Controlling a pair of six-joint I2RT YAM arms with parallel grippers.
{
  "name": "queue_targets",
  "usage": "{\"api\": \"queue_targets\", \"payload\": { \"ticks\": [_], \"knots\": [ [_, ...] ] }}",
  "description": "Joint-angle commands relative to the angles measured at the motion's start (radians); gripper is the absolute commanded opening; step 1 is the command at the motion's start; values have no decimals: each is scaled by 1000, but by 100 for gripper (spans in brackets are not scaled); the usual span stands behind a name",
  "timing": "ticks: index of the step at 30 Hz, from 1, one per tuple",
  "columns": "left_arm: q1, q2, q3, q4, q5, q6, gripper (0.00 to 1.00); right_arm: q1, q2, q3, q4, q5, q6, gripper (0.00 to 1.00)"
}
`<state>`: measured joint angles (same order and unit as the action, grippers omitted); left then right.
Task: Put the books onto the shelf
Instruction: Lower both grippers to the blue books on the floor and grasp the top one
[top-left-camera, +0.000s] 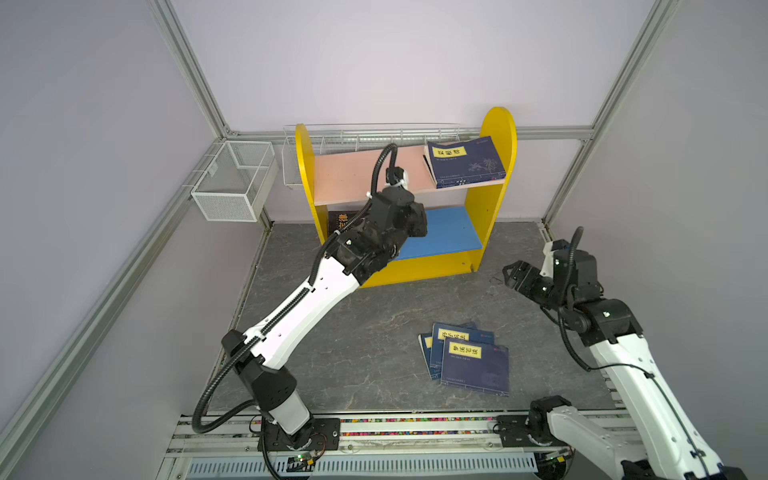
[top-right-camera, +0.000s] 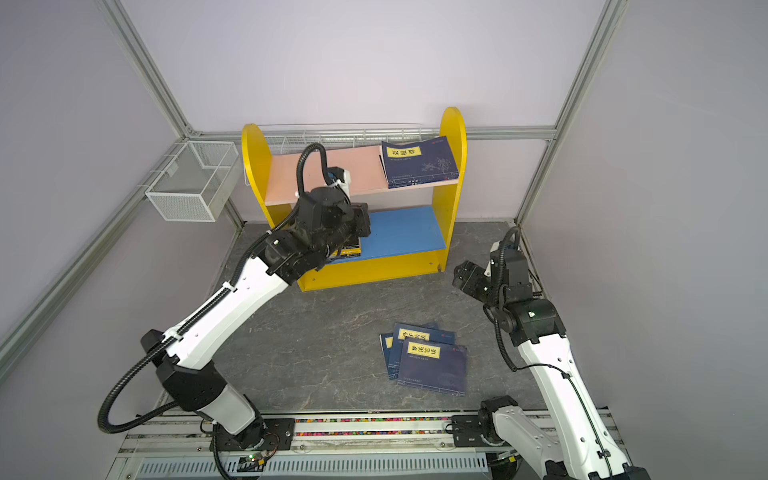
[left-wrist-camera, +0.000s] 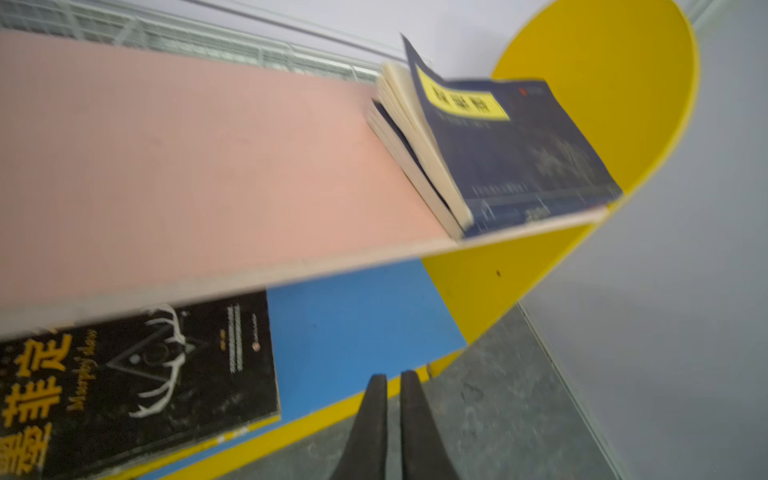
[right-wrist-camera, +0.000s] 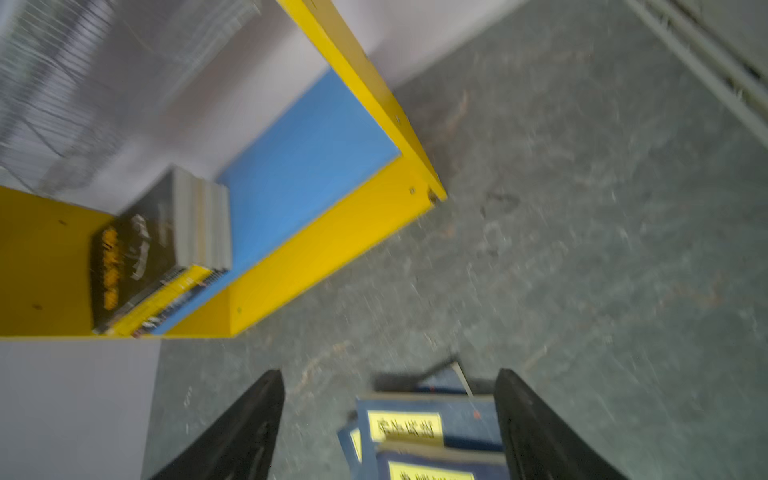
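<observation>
While the left gripper (left-wrist-camera: 392, 376) hung pinched shut and empty at the front edge of the shelf (top-left-camera: 496, 137), a black book (left-wrist-camera: 137, 382) lay just beside it on the blue board (left-wrist-camera: 353, 316); 2 navy books (top-left-camera: 465, 162) rested on the pink board (left-wrist-camera: 187, 166) above. Right gripper (right-wrist-camera: 390, 372) spread wide, holding nothing. Loose navy books (top-left-camera: 469, 361) lay fanned on the table (top-left-camera: 353, 332) near it, untouched.

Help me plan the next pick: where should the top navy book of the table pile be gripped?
Likely the right edge of the top navy book, coming low from the right with the open right gripper: it lies flat, and only that side and the near one clear the books beneath.
</observation>
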<state>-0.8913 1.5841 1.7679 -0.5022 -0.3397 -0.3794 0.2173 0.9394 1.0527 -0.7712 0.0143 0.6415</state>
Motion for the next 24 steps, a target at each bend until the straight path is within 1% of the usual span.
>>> {"api": "queue_targets", "payload": {
  "ticks": [1,3,4,5,7,9,10,12,16,21,24],
  "knots": [
    [-53,-61,-230,73,121,4,10,-4,-63,-120,-245,-121,-49,86],
    [-60,-87,-360,102,193,-24,9,-4,-90,-232,-284,-196,-70,89],
    [-61,-92,-416,115,241,-18,8,-5,-97,-290,-295,-244,-77,90],
    [-66,-89,-461,122,265,-6,6,-6,-95,-331,-308,-269,-76,90],
    [-86,-77,-547,143,320,55,0,-5,-91,-418,-304,-302,-60,91],
    [-119,-59,-600,160,361,134,0,-5,-87,-467,-266,-349,-35,91],
    [-137,-47,-619,166,382,177,0,-6,-82,-482,-265,-337,-26,90],
    [-160,-21,-644,182,417,229,0,-41,-59,-500,-260,-337,-32,90],
    [-171,61,-645,192,464,271,0,-49,6,-525,-222,-353,-14,91],
    [-186,151,-622,164,464,312,0,-63,91,-595,-106,-412,-22,91],
    [-186,186,-597,106,470,319,0,-64,91,-585,-84,-411,-35,90]
  ]
}}
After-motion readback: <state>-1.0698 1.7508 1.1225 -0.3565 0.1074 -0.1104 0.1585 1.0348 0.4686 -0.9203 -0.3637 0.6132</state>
